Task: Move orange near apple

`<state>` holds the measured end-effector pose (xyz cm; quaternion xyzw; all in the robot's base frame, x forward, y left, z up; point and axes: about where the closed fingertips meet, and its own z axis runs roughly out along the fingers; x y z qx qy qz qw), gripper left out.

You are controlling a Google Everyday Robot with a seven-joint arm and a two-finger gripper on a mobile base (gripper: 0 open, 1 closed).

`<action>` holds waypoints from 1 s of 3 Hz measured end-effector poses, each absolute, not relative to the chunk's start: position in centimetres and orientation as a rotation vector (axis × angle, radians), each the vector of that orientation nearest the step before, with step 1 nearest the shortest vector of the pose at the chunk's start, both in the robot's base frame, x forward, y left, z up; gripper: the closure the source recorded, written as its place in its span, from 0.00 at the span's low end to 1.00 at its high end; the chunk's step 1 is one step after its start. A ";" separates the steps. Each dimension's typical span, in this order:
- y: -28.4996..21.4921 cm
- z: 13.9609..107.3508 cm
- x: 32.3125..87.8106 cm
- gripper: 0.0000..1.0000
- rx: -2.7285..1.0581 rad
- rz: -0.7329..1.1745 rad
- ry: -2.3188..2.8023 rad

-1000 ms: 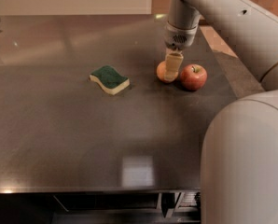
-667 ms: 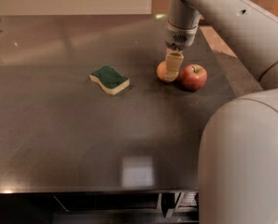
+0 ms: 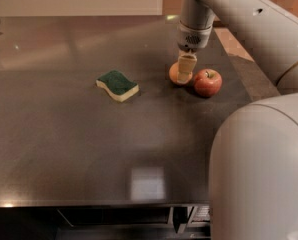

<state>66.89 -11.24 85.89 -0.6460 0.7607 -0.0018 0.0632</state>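
The orange (image 3: 174,74) rests on the dark table (image 3: 89,134) at the back right, partly hidden by my gripper. The red apple (image 3: 208,82) sits just to its right, a small gap apart. My gripper (image 3: 183,75) hangs straight down from the arm and reaches down over the orange's right side, low above the table surface, between the orange and the apple.
A green and yellow sponge (image 3: 118,85) lies left of the orange. My arm's large pale body (image 3: 259,174) fills the lower right. The table's front edge (image 3: 89,204) runs along the bottom, and its right edge is just past the apple.
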 end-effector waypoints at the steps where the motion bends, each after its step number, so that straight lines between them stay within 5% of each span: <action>1: -11.3 86.1 66.9 0.00 -1.954 -0.007 2.295; 3: -11.5 86.6 66.6 0.00 -1.953 0.006 2.282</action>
